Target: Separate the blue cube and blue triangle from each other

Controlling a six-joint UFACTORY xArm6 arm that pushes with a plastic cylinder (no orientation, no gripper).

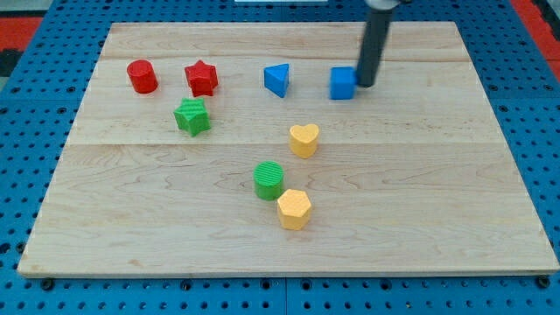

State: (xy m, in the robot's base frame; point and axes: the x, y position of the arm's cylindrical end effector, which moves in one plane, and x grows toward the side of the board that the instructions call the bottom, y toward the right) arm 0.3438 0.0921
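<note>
Your rod comes down from the view's top edge, nearly upright with a slight lean, and its dark shaft narrows to my tip, which meets the board just at the right side of the blue cube. The tip looks to be touching the cube's right face or sitting hard against it; you cannot tell from this angle whether there is a sliver of gap. The tool has no jaws to part or close, only the plain rod end, and it holds nothing.

The blue cube sits in the upper right part of the wooden board. To its left, near but clearly apart with bare wood between them, you see the blue triangle, at about the same height in the view.

Further left along that same row stand the red star and then the red cylinder. The green star lies just below the red star.

Below the blue triangle, toward the middle of the board, is the yellow heart. Lower still, the green cylinder and the yellow hexagon sit just beside one another, the hexagon to the lower right.
</note>
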